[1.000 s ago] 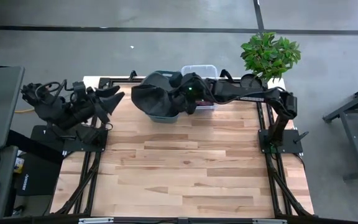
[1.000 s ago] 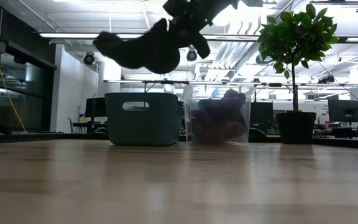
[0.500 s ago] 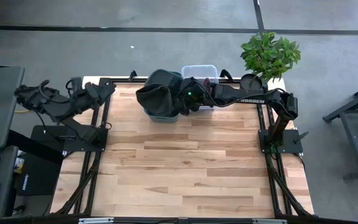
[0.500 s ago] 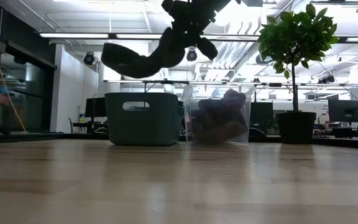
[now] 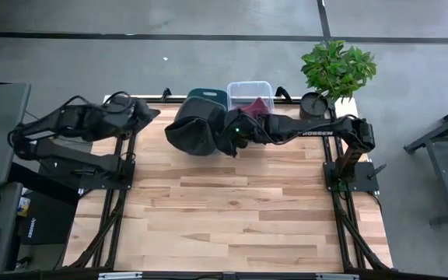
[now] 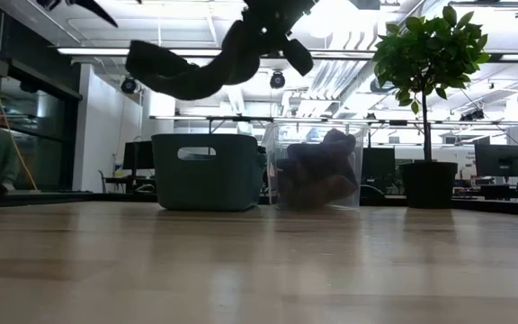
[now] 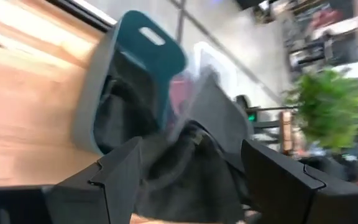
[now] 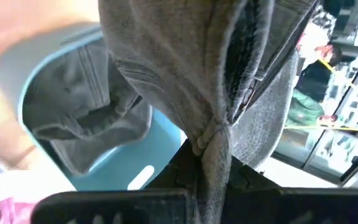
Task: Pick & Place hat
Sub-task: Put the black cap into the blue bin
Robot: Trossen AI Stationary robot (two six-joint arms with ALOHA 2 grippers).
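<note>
The right gripper [image 5: 236, 140] is clamped on the dark hat [image 5: 197, 134], hanging it high above the teal bin [image 6: 207, 171]; keep it directly over the bin's opening before letting go, while the left gripper [image 7: 191, 186] waits open at the bench's [image 5: 232, 210] left edge

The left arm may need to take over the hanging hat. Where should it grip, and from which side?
Probably the free lower edge of the dark hat, approached from the left gripper's side. The right gripper pinches the other end shut, so the fabric droops toward the left, above the teal bin.
</note>
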